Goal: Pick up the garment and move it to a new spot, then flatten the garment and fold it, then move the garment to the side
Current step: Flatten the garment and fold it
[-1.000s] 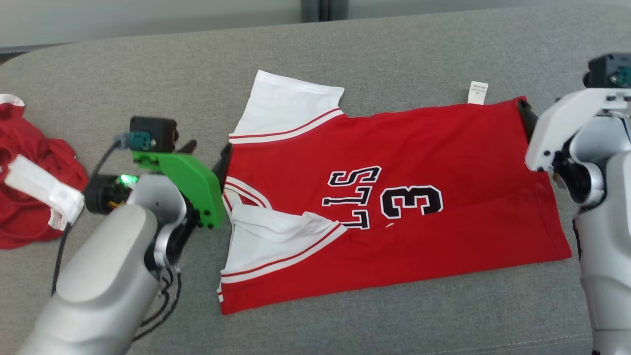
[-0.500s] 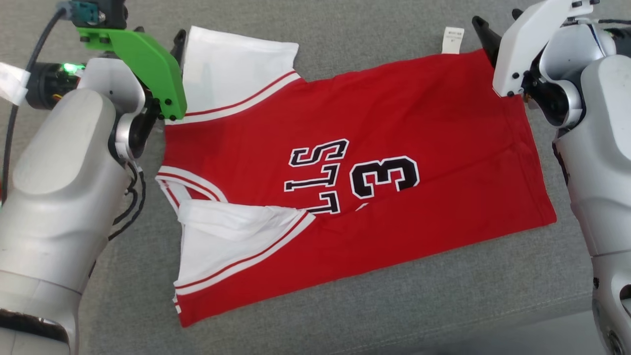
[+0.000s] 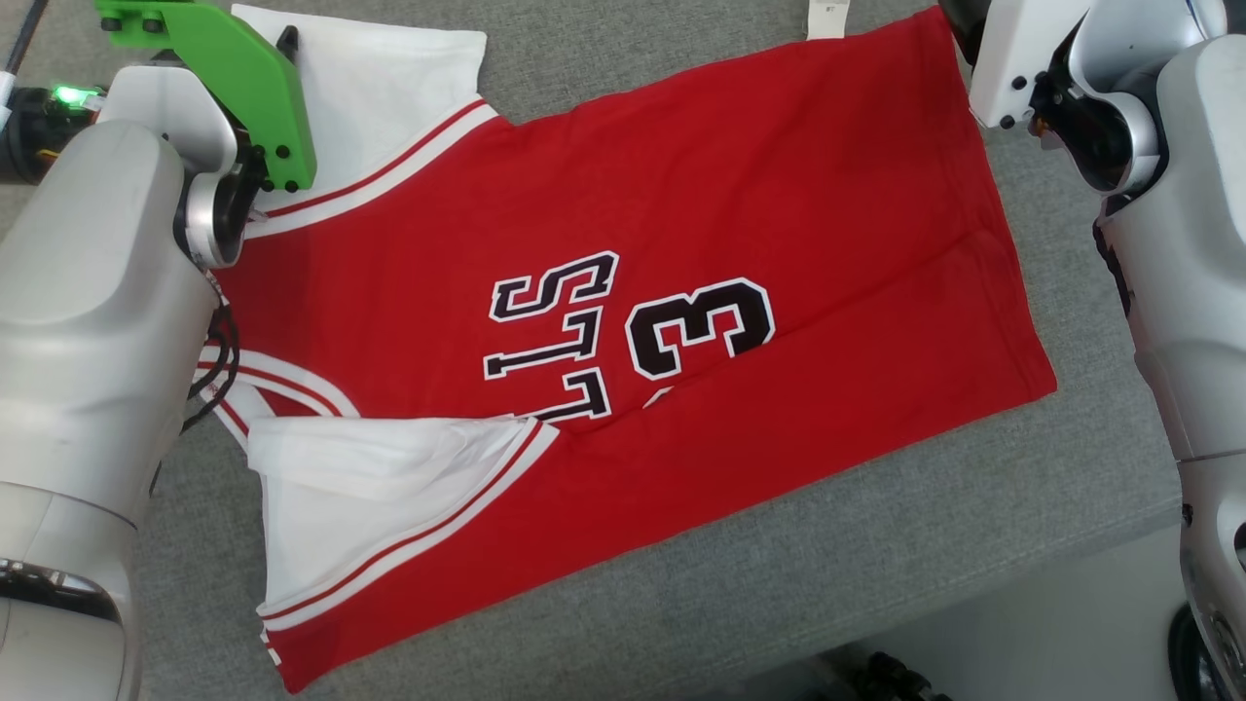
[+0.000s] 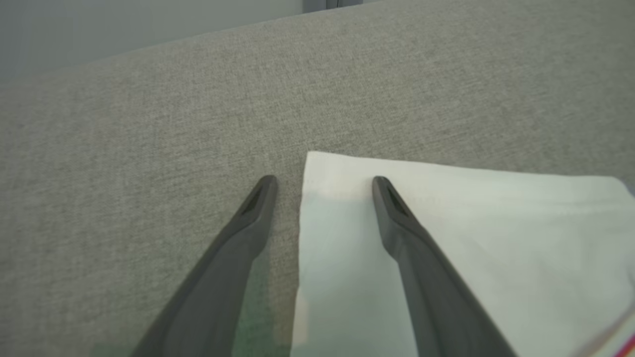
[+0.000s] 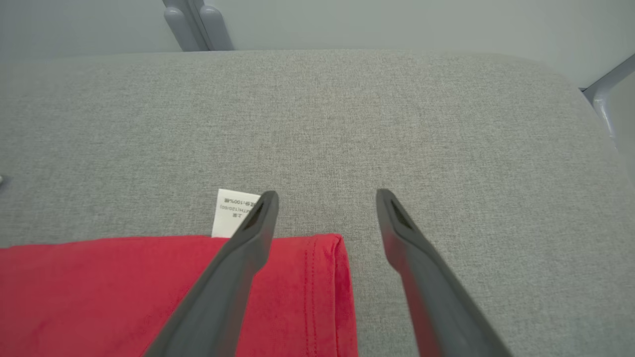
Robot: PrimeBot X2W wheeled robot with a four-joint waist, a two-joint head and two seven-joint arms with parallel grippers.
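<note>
On the grey cloth-covered table (image 3: 876, 545): the garment (image 3: 740, 185) lies spread flat and takes up most of the head view. Red jersey, white sleeves, red-and-white stripe trim. Neck end toward the robot's left, hem toward its right, the whole thing at a slight slant.

Left arm (image 3: 88, 321), pale grey, stands at the left edge and overlaps the neck end. It carries a green bracket (image 3: 234, 88) at the wrist. Right arm (image 3: 1188, 253) is at the right edge, just off the hem.

Far sleeve (image 3: 380, 88) is laid out flat at the upper left. Near sleeve (image 3: 360, 497) is folded in over the chest and rumpled along its top edge, where it covers the bottom of the lettering.

Black print, white outline (image 3: 633, 331): letters "LLS" and a "3", seen sideways.

Left fingers (image 4: 397, 223): wide apart, gripping nothing. They straddle the side edge of the far sleeve near its corner, one over bare table, the other over white cloth. Cannot tell whether they touch the cloth.

Right fingers (image 5: 248, 233): wide apart, gripping nothing. One is over the far hem corner of the red cloth, the other over bare table beyond that corner.

Small white care label (image 5: 232, 212) pokes out from the far edge of the garment, just beside the right fingers' inner tip. Its print is too small to read.
</note>
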